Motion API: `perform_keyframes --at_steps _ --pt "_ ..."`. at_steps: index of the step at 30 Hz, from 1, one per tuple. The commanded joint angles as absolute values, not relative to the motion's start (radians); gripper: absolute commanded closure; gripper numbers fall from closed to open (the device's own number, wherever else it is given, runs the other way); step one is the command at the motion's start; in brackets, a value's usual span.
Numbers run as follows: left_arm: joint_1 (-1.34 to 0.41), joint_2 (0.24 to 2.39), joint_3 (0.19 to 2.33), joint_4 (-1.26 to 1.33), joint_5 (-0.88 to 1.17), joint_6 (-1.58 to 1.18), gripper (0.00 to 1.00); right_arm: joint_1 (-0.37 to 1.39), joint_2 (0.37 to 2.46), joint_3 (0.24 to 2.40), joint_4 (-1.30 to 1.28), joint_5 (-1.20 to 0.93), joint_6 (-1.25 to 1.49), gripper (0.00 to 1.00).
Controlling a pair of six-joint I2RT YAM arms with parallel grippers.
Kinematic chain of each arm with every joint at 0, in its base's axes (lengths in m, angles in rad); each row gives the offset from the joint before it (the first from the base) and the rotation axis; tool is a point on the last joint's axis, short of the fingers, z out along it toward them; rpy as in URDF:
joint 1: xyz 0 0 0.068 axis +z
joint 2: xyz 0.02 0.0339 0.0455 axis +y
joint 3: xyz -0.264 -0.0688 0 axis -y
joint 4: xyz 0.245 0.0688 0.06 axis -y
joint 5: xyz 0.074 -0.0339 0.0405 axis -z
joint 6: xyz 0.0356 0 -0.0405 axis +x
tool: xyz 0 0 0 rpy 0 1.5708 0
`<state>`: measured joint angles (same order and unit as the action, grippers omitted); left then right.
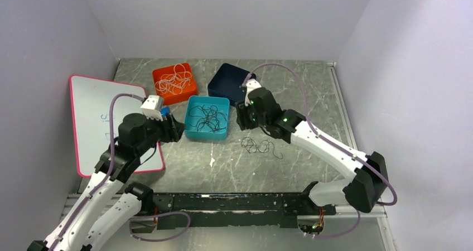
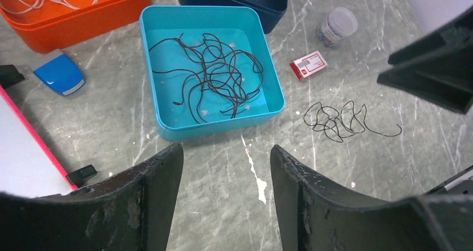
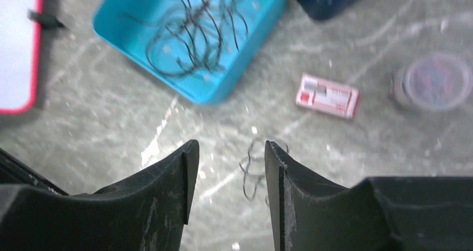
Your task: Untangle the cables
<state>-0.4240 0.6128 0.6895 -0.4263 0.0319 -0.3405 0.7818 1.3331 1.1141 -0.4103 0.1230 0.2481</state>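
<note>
Cables point(image 1: 261, 146) lie in a black knot right of the teal tray point(image 1: 205, 135), where the right gripper point(image 3: 230, 150), open and empty like the left gripper point(image 2: 226, 150), hovers and should pinch one outer loop, not the clump.

a lab test cell: plain white walls point(image 1: 223, 17) box in a grey table point(image 1: 184, 167) and mounting rail point(image 1: 234, 202).

Three trays point(image 2: 223, 127), three cable tangles point(image 2: 215, 72), one jar point(image 2: 337, 25)
</note>
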Motion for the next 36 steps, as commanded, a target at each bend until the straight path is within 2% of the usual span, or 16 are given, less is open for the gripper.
perform_keyframes --at_steps 1,8,16,28,36 --pt "-0.417 0.642 0.676 -0.351 0.089 -0.349 0.37 0.782 1.286 1.058 -0.627 0.159 0.314 0.5" --pt "-0.417 0.67 0.678 -0.32 0.134 -0.352 0.38 0.769 1.363 1.021 -0.673 0.116 0.259 0.53" --pt "-0.417 0.696 0.71 -0.348 0.187 -0.321 0.39 0.64 1.503 0.975 -0.545 -0.035 0.146 0.57" --pt "-0.417 0.699 0.72 -0.36 0.186 -0.321 0.39 0.554 1.641 0.988 -0.469 -0.132 0.03 0.58" --pt "-0.417 0.705 0.723 -0.359 0.185 -0.317 0.39 0.54 1.701 1.024 -0.47 -0.169 0.009 0.64"
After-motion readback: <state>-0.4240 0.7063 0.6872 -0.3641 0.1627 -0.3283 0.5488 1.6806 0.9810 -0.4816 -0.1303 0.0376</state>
